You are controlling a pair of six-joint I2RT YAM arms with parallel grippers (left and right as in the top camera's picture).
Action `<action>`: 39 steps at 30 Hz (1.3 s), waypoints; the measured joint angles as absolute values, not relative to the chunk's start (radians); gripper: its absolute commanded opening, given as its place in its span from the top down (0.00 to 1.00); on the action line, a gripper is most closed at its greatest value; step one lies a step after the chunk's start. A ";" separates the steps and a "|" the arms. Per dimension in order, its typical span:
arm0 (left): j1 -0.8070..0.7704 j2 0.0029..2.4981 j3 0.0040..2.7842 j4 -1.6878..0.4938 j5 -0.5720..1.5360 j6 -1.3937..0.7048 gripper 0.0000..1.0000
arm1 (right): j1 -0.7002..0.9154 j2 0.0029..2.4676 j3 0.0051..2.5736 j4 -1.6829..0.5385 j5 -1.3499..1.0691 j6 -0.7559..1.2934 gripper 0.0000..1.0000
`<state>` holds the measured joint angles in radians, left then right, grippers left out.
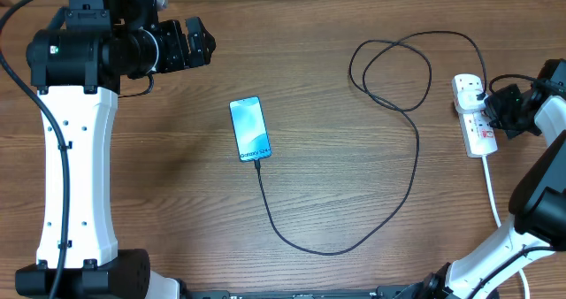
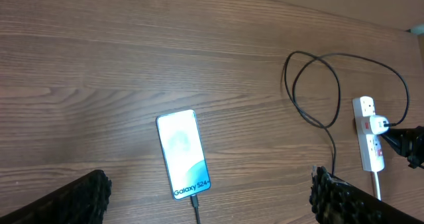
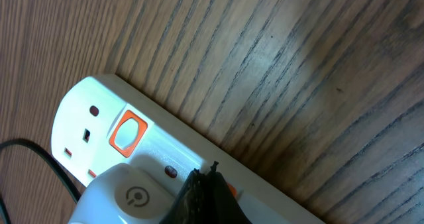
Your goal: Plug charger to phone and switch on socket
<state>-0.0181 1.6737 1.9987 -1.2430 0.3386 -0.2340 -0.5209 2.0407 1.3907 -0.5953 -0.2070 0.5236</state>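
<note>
Close under the right wrist, centre the right gripper (image 3: 205, 191), clenched and empty, on the red switch (image 3: 229, 183) beside the white plug (image 3: 126, 194) of the charger (image 1: 417, 153); press straight down without tipping the socket (image 3: 86, 114). Farther off, mid-table, leave the phone (image 1: 250, 128) alone, cable tip seated. Beyond, leave the left gripper (image 2: 209, 187) splayed wide, hanging clear.
</note>
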 measured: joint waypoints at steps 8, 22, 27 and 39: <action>-0.018 1.674 1.999 -1.243 0.339 -0.234 0.00 | -0.521 2.041 1.398 -0.618 -0.218 0.523 0.96; -0.018 1.674 1.999 -1.243 0.339 -0.234 0.00 | -0.511 2.041 1.400 -0.622 -0.204 0.524 0.96; -0.018 1.674 1.999 -1.243 0.339 -0.234 0.00 | -0.502 2.041 1.401 -0.630 -0.184 0.523 0.96; -0.018 1.674 1.999 -1.243 0.339 -0.234 0.00 | -0.472 2.039 1.408 -0.648 -0.119 0.524 0.96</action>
